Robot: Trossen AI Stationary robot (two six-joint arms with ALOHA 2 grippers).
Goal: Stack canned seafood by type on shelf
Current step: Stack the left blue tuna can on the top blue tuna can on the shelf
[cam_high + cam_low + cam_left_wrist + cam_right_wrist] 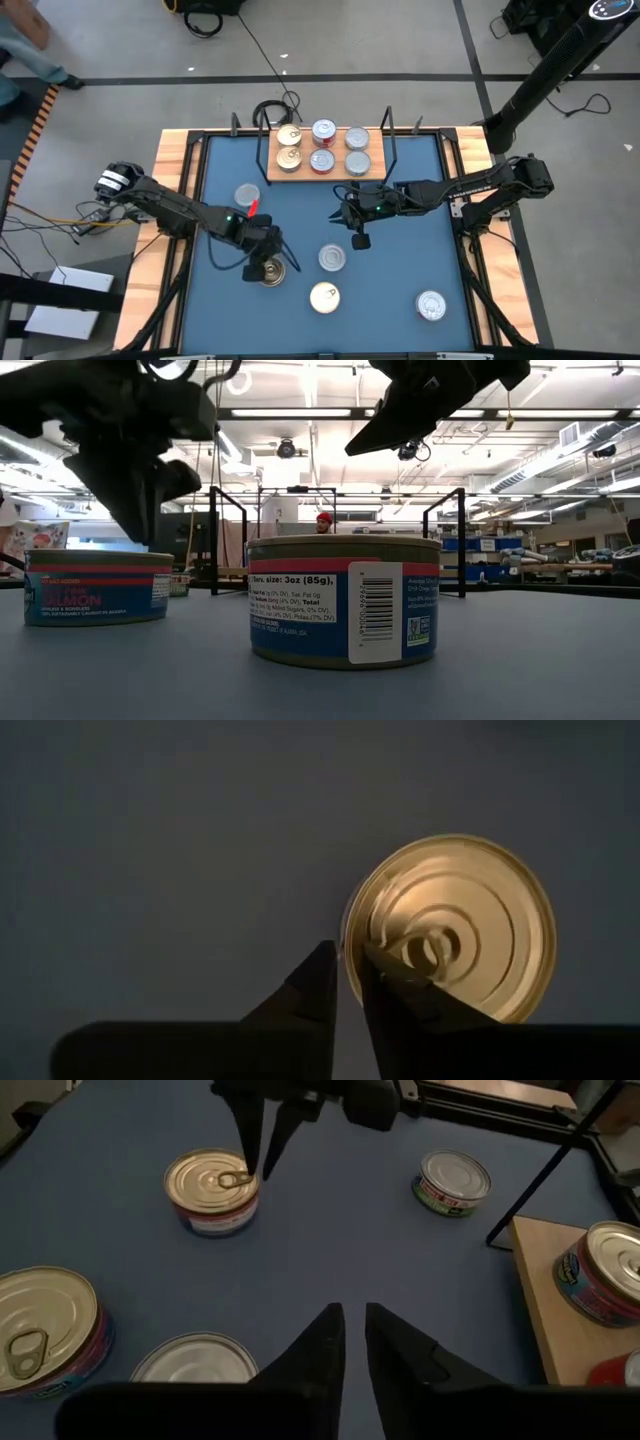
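Gold-top can [450, 925] under left hand [343, 982], fingers nearly together at lid rim, 7 o'clock on counter [400, 290]. Rigid, light, slick; grip sides. Right hand [348, 1342] nearly together, empty.

The high view looks straight down on the whole blue table [400, 280]. The low view sits at tabletop height, close to one can. Both wrist views share the gold-topped can [450, 925] beside the left jaws.

Two dark jointed arms, each with a green light; the left arm [170, 208] carries a red mark, and both have tapering black fingers [305, 1355].
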